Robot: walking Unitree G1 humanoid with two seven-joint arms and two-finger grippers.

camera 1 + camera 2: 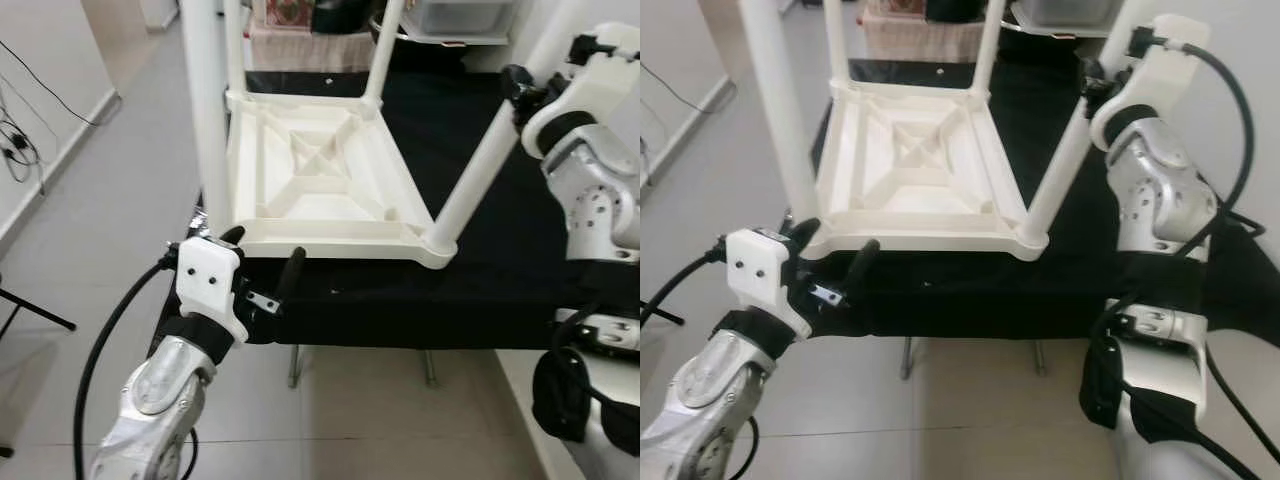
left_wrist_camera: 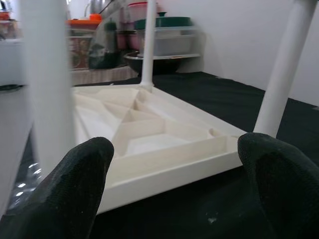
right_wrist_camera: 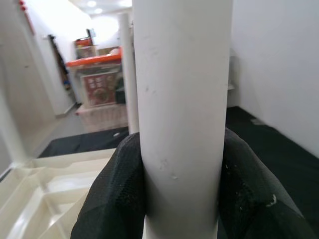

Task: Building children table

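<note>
We have the white plastic children's table (image 1: 320, 175) lying upside down on the black-covered surface (image 1: 480, 290), its ribbed underside up and its near edge just inside the surface's front edge, toward the front-left corner. Four white tubular legs stand up from its corners. Our right pincer (image 1: 517, 88) is clenched around the near-right white leg (image 1: 490, 160) partway up, the black fingers (image 3: 119, 189) pressed on either side of the tube in the right wrist view. That leg stands upright, so its long axis runs straight up from its corner socket; we judge the next move turns on seating it straight down into that socket. Our left pincer (image 1: 262, 270) is released, fingers spread, at the surface's front edge just before the tabletop's near-left corner, beside the near-left leg (image 1: 205, 110). Beyond the surface's far edge, storage boxes (image 2: 164, 40) stand against a white wall; grey tiled floor (image 1: 100, 200) lies left.
</note>
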